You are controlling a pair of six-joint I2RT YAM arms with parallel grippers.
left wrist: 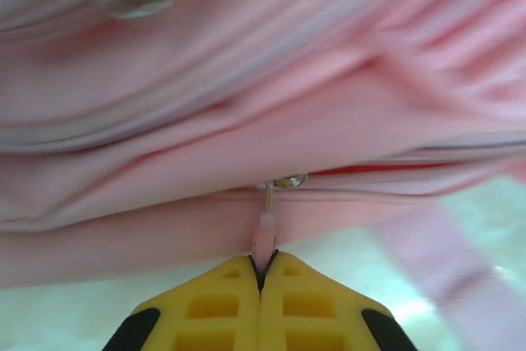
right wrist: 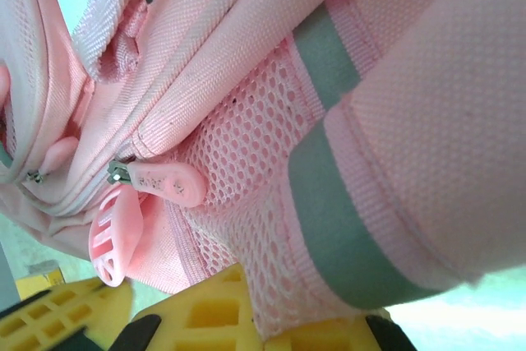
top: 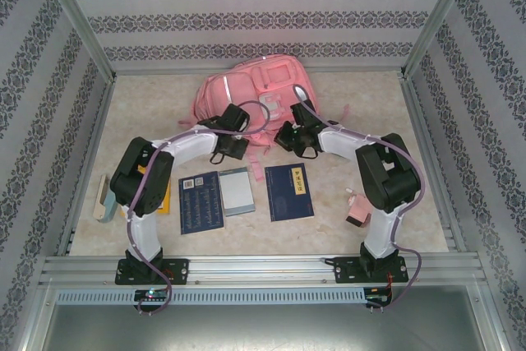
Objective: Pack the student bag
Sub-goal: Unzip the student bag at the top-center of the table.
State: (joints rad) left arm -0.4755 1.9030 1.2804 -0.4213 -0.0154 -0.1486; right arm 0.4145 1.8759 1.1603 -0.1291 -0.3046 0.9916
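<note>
left gripper [left wrist: 263, 260] pinched closed on zipper pull [left wrist: 263, 234] | zip track [left wrist: 370, 172] runs crosswise just past its tips | student bag [top: 255, 88] dead ahead of both | right gripper [right wrist: 267, 326] clamped closed on mesh panel [right wrist: 246, 162] | left arm nearer the zip

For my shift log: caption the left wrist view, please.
Left claw shut on the pink zipper pull of the student bag.

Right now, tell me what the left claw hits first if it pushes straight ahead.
The large pink fabric backpack: the left claw, shut on a small pink zipper pull, points right at its zip seam, apparently close.
</note>
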